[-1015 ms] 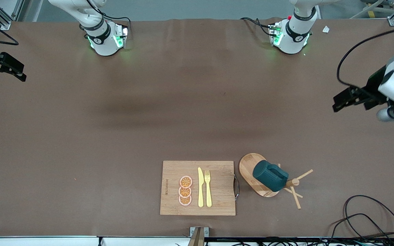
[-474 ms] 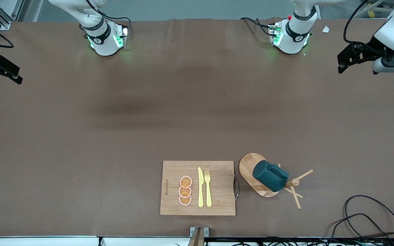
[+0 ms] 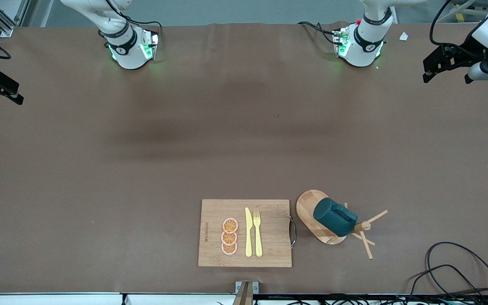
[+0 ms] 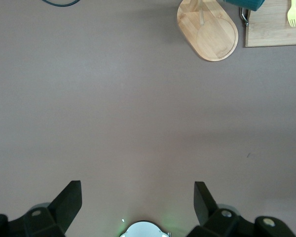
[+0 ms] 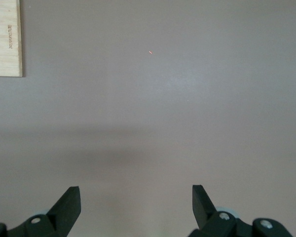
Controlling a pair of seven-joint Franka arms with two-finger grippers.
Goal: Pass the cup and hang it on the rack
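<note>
The cup (image 3: 335, 217) hangs tilted on the rack (image 3: 317, 216), its long axis slanting and its closed bottom facing the front camera, beside the cutting board (image 3: 245, 233). Both the left gripper (image 4: 137, 200) and the right gripper (image 5: 136, 202) hover wide apart-fingered and empty over bare brown table (image 3: 210, 140), well away from the cup.

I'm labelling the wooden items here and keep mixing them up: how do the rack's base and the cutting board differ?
The rack has an oval base with a post and thin pegs; the cutting board is a flat rectangle with a dark handle at one end. The rack carries the cup hung on it; the cutting board holds orange slices, a knife and a fork. Both are light wood, side by side.
</note>
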